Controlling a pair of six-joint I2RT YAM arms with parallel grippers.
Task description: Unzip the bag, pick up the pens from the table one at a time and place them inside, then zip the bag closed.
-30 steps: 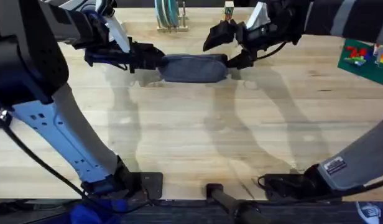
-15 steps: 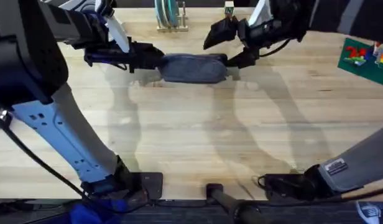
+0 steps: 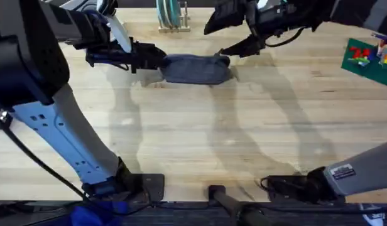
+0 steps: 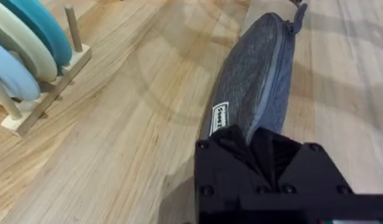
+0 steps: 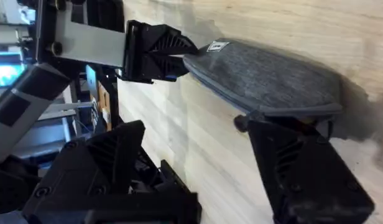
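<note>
The blue-grey bag (image 3: 195, 68) lies flat on the table (image 3: 200, 138) near its far edge. Its zipper looks closed along the top, with the dark pull tab (image 4: 298, 12) at the end away from my left arm. My left gripper (image 3: 157, 59) is shut on the bag's left end (image 4: 241, 134). My right gripper (image 3: 222, 39) hangs open above and behind the bag's right end, apart from it. In the right wrist view the bag (image 5: 266, 81) lies beyond the spread fingers (image 5: 303, 168), with the left gripper (image 5: 160, 53) at its far end. The pens are out of view.
A wooden peg rack with blue and teal plates (image 3: 171, 16) stands just behind the bag, also close by in the left wrist view (image 4: 23, 56). A green board with coloured bricks (image 3: 369, 56) sits at the far right. Bare tabletop stretches in front of the bag.
My right gripper has lifted up and back from the bag's right end, staying open. The bag and left gripper have not moved.
</note>
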